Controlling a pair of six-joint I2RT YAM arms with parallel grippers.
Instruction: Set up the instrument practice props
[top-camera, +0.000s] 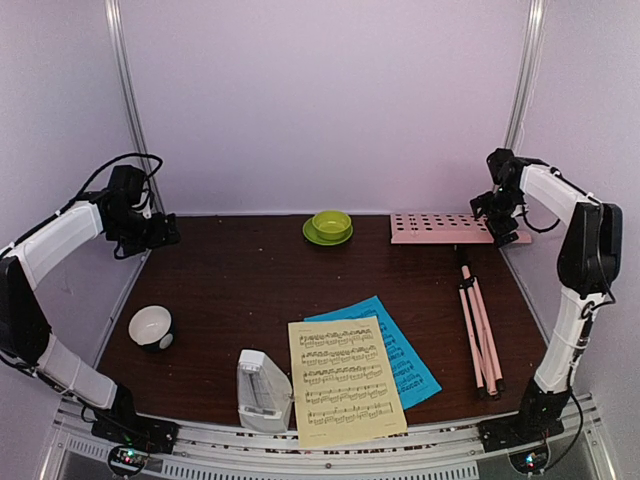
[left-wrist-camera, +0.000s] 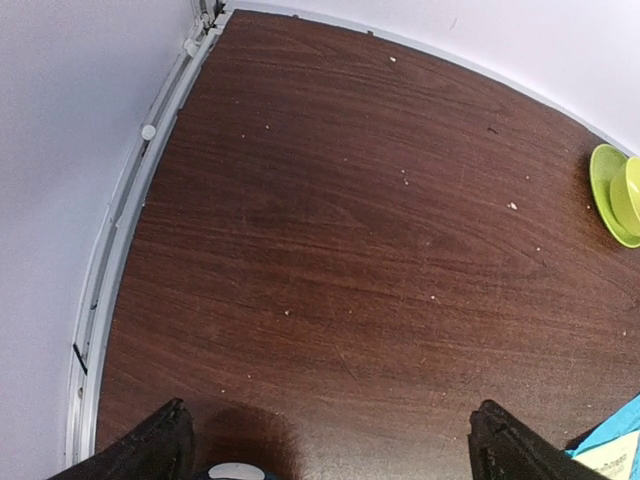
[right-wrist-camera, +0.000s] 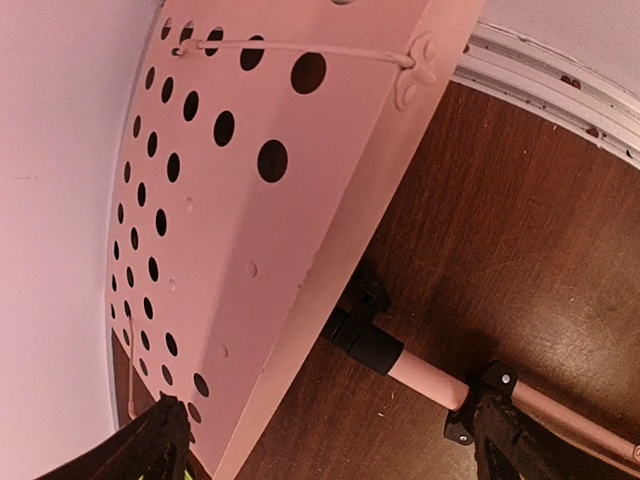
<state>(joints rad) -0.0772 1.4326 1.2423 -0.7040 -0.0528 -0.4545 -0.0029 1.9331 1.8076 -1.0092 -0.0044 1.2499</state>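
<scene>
A pink perforated metal music stand (top-camera: 440, 236) lay flat at two o'clock; the right gripper (top-camera: 497, 227) hung over it, jaws apart. The left gripper (top-camera: 160, 233) sat at ten o'clock, jaws apart.

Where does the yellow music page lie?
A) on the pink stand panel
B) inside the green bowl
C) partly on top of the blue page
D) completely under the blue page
C: the yellow page covers the left part of the blue page.

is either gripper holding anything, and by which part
Nothing is held: left gripper open over the table, right gripper open over the music stand panel.
</scene>
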